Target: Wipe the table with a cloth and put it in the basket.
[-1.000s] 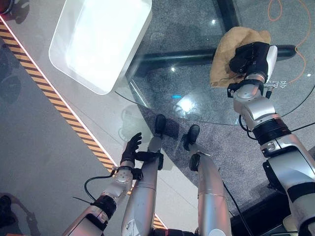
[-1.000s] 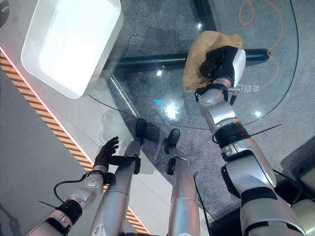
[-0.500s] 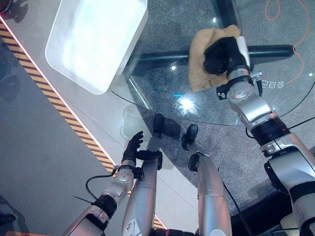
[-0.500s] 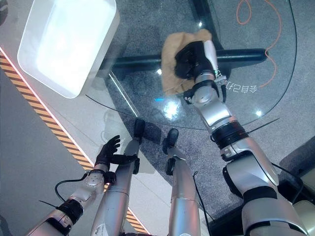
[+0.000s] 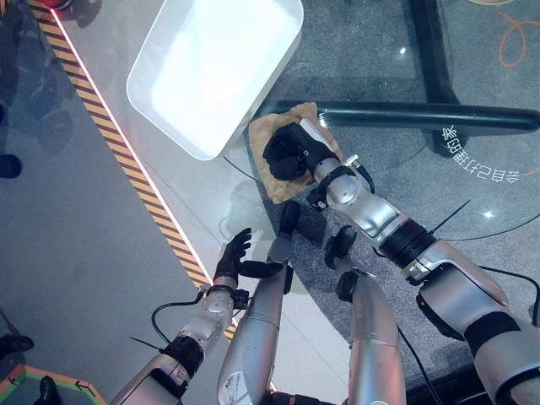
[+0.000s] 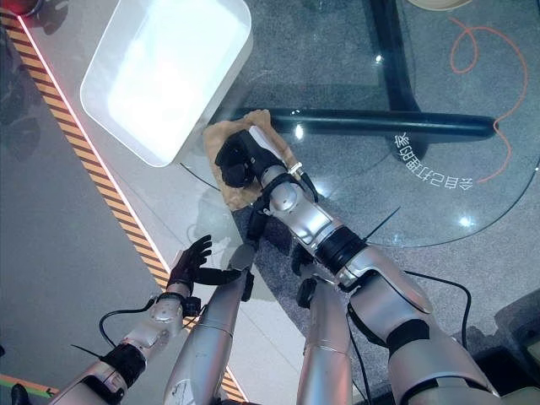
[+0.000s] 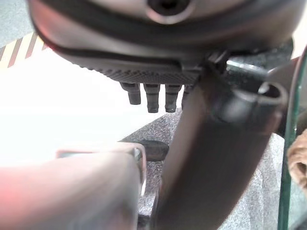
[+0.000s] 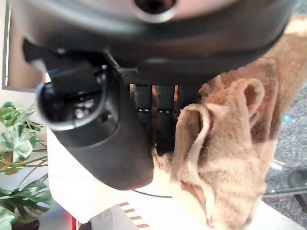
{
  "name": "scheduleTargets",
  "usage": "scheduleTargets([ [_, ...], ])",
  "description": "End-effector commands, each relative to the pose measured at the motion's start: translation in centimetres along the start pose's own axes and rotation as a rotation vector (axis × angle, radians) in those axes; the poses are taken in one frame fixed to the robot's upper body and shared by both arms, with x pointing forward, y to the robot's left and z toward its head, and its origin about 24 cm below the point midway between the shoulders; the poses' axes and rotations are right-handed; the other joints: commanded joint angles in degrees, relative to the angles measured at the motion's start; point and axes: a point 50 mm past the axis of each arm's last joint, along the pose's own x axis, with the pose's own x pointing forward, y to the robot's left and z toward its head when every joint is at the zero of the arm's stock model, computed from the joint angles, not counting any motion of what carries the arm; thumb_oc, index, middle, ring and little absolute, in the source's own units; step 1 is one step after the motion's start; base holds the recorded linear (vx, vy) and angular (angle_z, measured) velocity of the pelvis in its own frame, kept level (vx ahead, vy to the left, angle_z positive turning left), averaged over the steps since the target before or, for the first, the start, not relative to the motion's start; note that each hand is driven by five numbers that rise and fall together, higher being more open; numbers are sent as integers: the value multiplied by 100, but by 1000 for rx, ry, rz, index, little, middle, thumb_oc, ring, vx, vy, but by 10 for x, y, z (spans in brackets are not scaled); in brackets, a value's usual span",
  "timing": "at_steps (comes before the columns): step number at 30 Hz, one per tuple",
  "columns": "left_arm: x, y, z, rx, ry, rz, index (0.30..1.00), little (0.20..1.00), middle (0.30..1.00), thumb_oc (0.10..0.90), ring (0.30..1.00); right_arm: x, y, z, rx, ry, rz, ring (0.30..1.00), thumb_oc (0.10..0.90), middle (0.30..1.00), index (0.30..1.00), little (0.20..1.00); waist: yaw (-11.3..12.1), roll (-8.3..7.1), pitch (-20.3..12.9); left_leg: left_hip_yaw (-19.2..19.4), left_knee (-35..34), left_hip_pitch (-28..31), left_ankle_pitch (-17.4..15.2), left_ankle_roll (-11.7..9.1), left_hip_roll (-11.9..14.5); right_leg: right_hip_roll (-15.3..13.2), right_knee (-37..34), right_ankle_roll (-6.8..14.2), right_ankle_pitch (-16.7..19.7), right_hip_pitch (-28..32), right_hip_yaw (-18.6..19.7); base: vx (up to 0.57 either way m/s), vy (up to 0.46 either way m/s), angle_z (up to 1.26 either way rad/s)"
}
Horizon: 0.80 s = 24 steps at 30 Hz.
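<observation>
A tan cloth (image 5: 264,135) hangs bunched over the round glass table (image 5: 472,76), at the table's left edge. My right hand (image 5: 288,152) holds the cloth up with its fingers (image 8: 165,115) curled into the folds (image 8: 225,158). The white rectangular basket (image 5: 156,118) stands on the table, over that edge, up and left of the cloth, and I see nothing inside it. My left hand (image 5: 232,257) hangs beside the legs, a little above table height, its fingers (image 7: 151,98) relaxed and holding nothing.
A black table-base bar (image 5: 422,114) shows through the glass. A yellow-and-black striped line (image 5: 126,160) crosses the floor left of the basket. An orange line (image 6: 498,93) loops on the glass at the far right. A person's shoe (image 5: 7,164) is at the left edge.
My right hand has moved the cloth leftward across the glass, from the right part to the left edge by the basket. The camera has shifted too. The left hand stays put.
</observation>
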Motion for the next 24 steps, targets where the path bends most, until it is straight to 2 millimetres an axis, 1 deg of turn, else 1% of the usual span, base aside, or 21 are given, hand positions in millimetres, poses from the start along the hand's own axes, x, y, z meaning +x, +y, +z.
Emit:
scheduleTargets([
  [1,-13,2,-14,33,4,-18,900,900,900,800,900,-6,35,53,108,-225,121,300,100,300,300,200,163,-229,84,518,506,167,-852,470,-388,-66,-1000,775,981,44,567,0,0,0],
  [10,-14,3,-19,31,22,-12,900,900,900,800,900,-3,20,43,139,-183,24,300,100,300,300,200,143,-215,84,551,492,184,-854,473,-359,-76,-993,774,996,48,559,0,0,0],
  [12,-15,2,-20,29,23,-11,900,900,900,800,900,-2,13,41,136,-176,-45,300,100,300,300,200,137,-204,84,566,486,199,-856,476,-354,-72,-995,771,996,62,570,0,0,0],
  [14,-15,2,-20,29,23,-11,900,900,900,800,900,-2,13,41,136,-176,-45,300,100,300,300,200,137,-204,84,566,486,200,-856,476,-353,-72,-995,771,996,62,570,0,0,0],
  [15,-15,5,-21,28,26,-5,900,900,900,800,900,-1,-5,37,126,-166,-163,300,100,300,300,200,111,-209,84,578,501,227,-885,482,-339,-58,-965,773,978,83,589,0,0,0],
  [17,-14,7,-22,25,30,9,900,900,900,800,900,0,-28,32,113,-143,-299,300,100,300,300,200,78,-246,84,583,493,269,-914,494,-314,-38,-970,782,978,131,603,0,0,0],
  [19,-15,9,-23,23,33,15,900,900,900,800,900,-1,-40,30,117,-136,-357,300,100,300,300,200,62,-269,84,582,490,287,-926,496,-299,-28,-968,787,978,149,609,0,0,0],
  [23,-16,14,-25,23,35,32,900,900,900,800,900,-7,-72,23,112,-118,-509,300,100,300,300,200,-3,-336,84,580,477,309,-956,511,-271,7,-975,805,1000,163,628,-2,-20,-2],
  [24,-18,18,-28,22,41,42,900,900,900,800,900,-11,-85,20,106,-111,-565,300,100,300,300,200,-42,-370,84,578,482,331,-984,525,-260,30,-958,808,1000,171,648,4,-28,-3],
])
